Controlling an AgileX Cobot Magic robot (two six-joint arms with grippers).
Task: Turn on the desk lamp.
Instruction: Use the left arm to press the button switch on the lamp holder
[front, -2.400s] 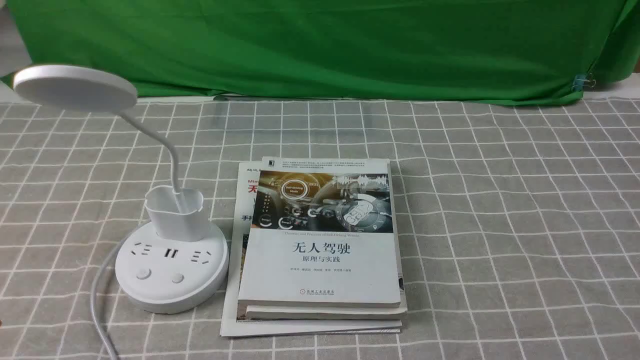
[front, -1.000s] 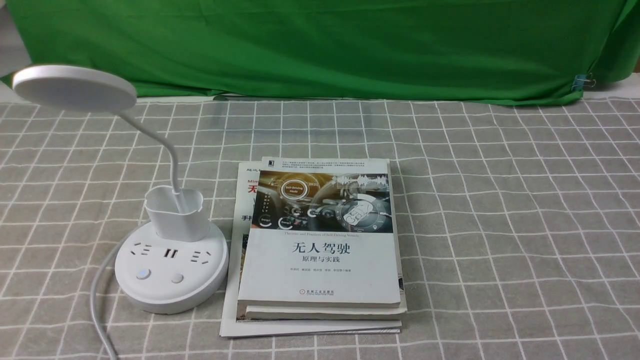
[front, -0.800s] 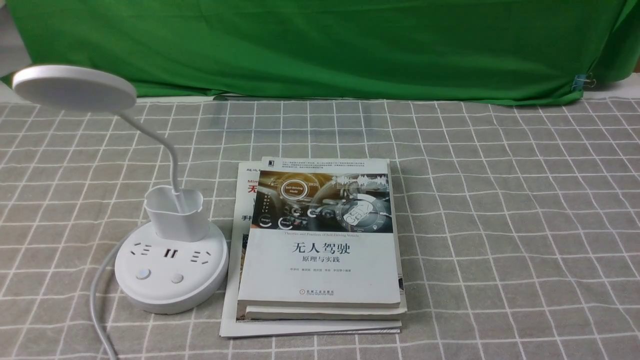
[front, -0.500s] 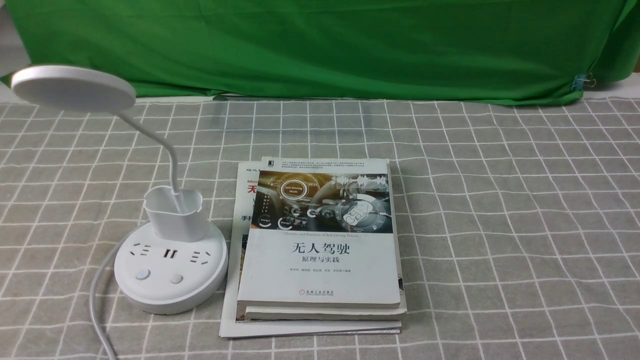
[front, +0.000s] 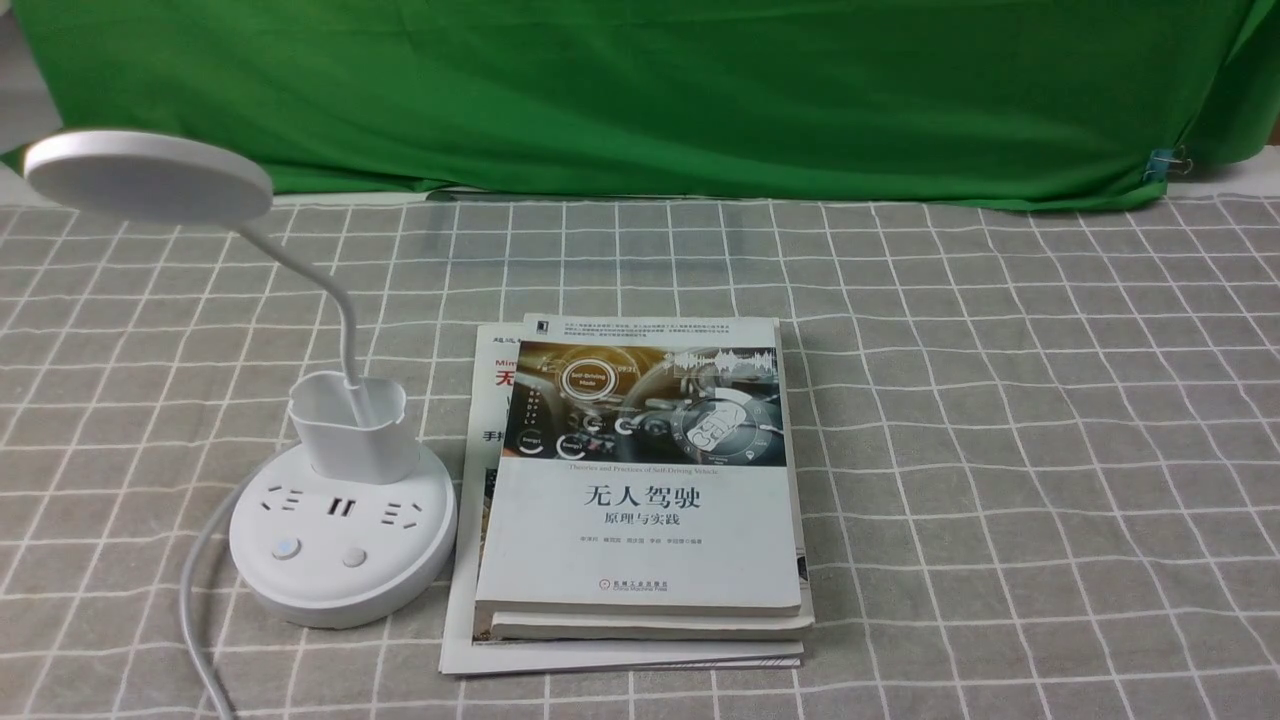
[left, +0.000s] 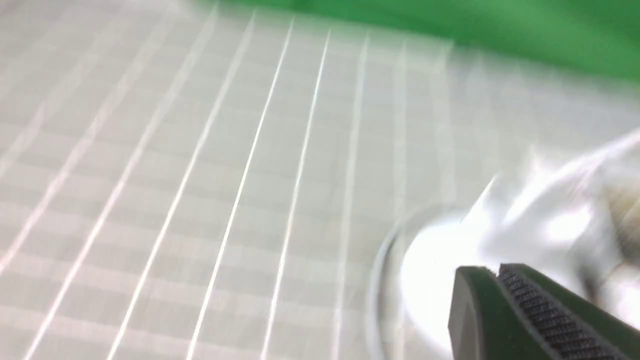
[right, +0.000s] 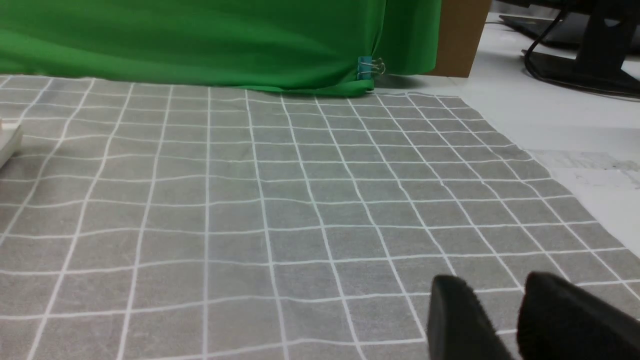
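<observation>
- Bk stack seen on gray checked cloth, just beside desk lamp, on its R side.
- Lamp placed at L of cloth in front view; neck bent, disc head held out over far L; cord run twd near edge.
- Green drape hung along far edge; clip fixed near its R end.
- Open cloth seen R of bks, up to R edge in R wrist view.
- L gripper: tips pressed tog., nothing held.
- R gripper: jaws parted by narrow gap, nothing held; tips aimed over cloth.
</observation>
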